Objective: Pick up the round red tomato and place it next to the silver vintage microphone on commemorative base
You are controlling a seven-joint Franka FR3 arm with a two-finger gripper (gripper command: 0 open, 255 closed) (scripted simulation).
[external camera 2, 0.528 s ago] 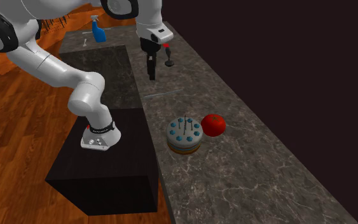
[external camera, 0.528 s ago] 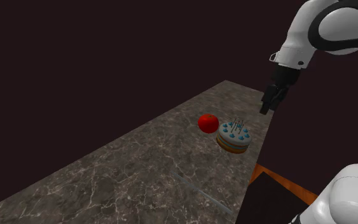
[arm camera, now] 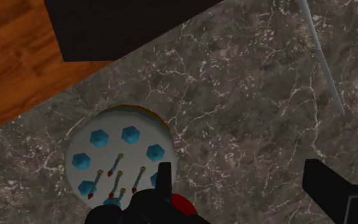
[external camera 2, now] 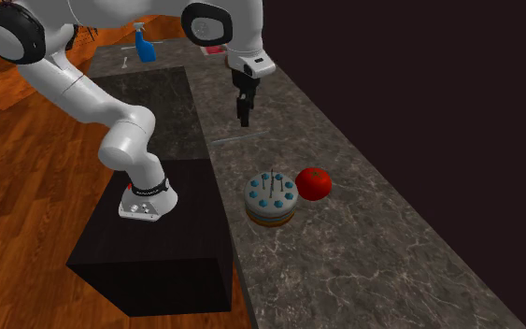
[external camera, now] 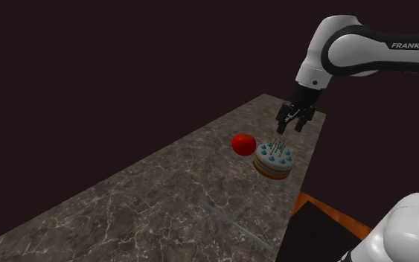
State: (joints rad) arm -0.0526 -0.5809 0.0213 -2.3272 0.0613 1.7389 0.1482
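The tomato [external camera: 243,144] lay on the counter [external camera: 163,193] just beside the cake [external camera: 274,160], on the cake's side away from the stand [external camera 2: 158,252]; whether the two touched could not be settled. In the second exterior view the tomato [external camera 2: 314,183] and cake [external camera 2: 270,199] sat as a close pair near the counter's stand-side edge. The step in hand was judged to be the approach, with the grasp not yet begun. To do it well, the gripper [external camera: 290,128] needed to be centred over the tomato rather than the cake, then lowered with the fingers set so that neither had to enter the narrow gap against the cake. One finger on each free flank of the tomato would serve. It should close at the widest girth, since a round fruit is likely to roll from a glancing touch. The gripper [external camera 2: 244,120] hung above the counter, clear of the cake and higher than its candles. In the wrist view the gripper [arm camera: 236,170] had its fingers [arm camera: 161,184] spread wide apart, holding nothing and touching nothing, with the cake [arm camera: 117,159] below and a sliver of the tomato [arm camera: 182,205] at one finger.
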